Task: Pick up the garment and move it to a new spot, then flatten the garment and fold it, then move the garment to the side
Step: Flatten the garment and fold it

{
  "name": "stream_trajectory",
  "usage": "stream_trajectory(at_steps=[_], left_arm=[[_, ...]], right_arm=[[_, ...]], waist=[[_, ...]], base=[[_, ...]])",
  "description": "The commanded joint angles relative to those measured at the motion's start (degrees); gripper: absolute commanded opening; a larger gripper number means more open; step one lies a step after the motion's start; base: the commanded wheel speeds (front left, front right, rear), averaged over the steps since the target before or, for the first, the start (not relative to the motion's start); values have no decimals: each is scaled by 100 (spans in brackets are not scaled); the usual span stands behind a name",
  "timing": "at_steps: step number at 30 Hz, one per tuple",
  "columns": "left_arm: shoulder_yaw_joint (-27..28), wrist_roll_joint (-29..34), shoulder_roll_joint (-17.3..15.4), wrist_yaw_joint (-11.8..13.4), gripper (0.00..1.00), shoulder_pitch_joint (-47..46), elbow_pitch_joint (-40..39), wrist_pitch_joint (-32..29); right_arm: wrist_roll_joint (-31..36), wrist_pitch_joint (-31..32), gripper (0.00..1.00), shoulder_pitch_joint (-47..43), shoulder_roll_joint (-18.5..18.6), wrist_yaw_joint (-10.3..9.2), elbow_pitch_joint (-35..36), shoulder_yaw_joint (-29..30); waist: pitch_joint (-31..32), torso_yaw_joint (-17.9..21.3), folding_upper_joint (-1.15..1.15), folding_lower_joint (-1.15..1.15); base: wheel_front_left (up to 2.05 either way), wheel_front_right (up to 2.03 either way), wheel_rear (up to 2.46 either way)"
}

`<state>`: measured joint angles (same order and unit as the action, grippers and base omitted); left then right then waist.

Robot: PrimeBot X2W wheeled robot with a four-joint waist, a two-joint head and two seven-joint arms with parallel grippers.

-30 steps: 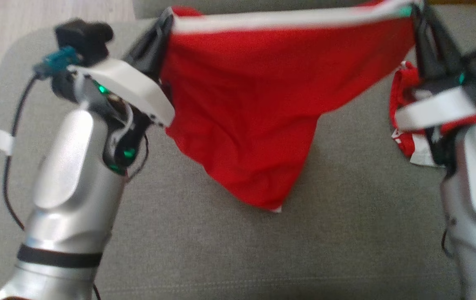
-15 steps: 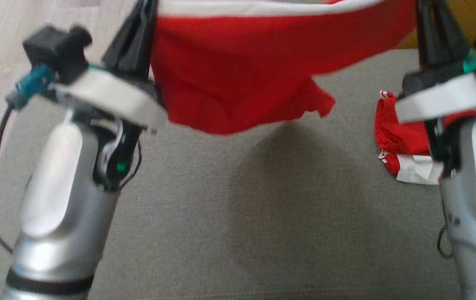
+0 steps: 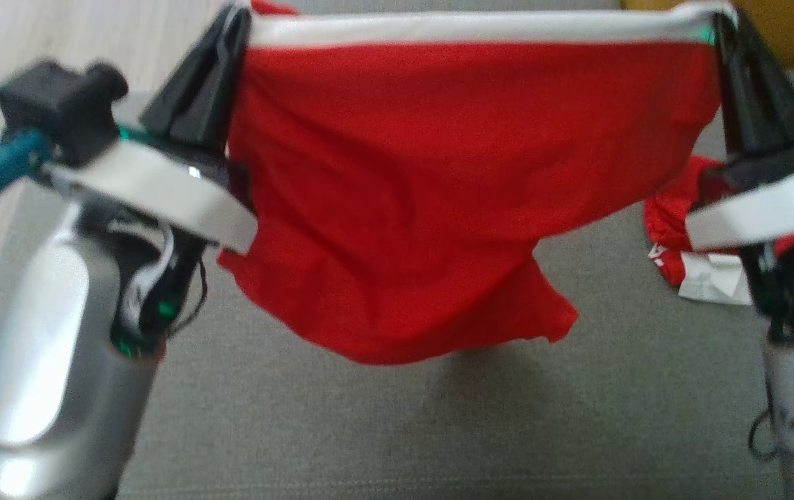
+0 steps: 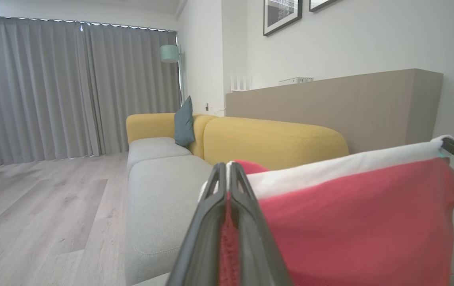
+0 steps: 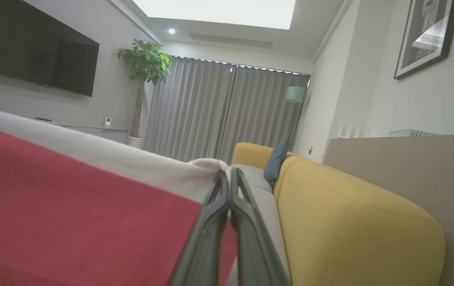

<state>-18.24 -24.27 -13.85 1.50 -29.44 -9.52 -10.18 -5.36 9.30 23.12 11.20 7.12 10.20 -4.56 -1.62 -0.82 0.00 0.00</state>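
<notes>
- One red garment, soft, white top band pulled taut
- Left gripper, right gripper: clamped on its top corners
- Second red-white cloth, crumpled, on grey woven cushion

grey fabric seat cushion carries everything, woven texture, faint seam line near the bottom of the head view. crumpled red-and-white cloth lies directly on it at the right, bunched up, white part nearest the camera, its right side hidden. soft shadow on the cushion under the red garment, whose lower edge looks clear of the surface. pale wood floor past the cushion's left edge. in the left wrist view the grey seat runs along a yellow backrest. a teal pillow is propped on the far seat.
</notes>
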Motion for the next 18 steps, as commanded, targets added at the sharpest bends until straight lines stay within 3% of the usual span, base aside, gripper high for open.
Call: stream_trajectory(at_steps=[1, 5, 9, 13, 18], left_arm=[[242, 64, -172, -21, 0, -619, -63, -32], [284, 49, -156, -129, 0, -1192, 426, 18], [378, 135, -116, -297, 0, -2311, 1458, 368], [528, 360, -71, -317, 0, -3625, 2663, 1064], [518, 615, 56, -354, 0, -4805, 3948, 2074]], right_arm=[[-35, 68, 0, 620, 78, 36, 68, -106], [-139, 79, 0, 1419, 164, 36, -423, -269], [-165, -180, 0, 2837, 311, 36, -1540, -547], [-4, -748, 0, 4410, 236, 36, -2859, -708], [278, -1591, 0, 5728, -131, 36, -4286, -353]], waist=[[-337, 21, 0, 0], [-809, 41, 0, 0], [-1452, 44, 0, 0], [-1973, 58, 0, 0], [-2436, 29, 0, 0]], base=[[0, 0, 0], [0, 0, 0], [0, 0, 0], [0, 0, 0], [0, 0, 0]])
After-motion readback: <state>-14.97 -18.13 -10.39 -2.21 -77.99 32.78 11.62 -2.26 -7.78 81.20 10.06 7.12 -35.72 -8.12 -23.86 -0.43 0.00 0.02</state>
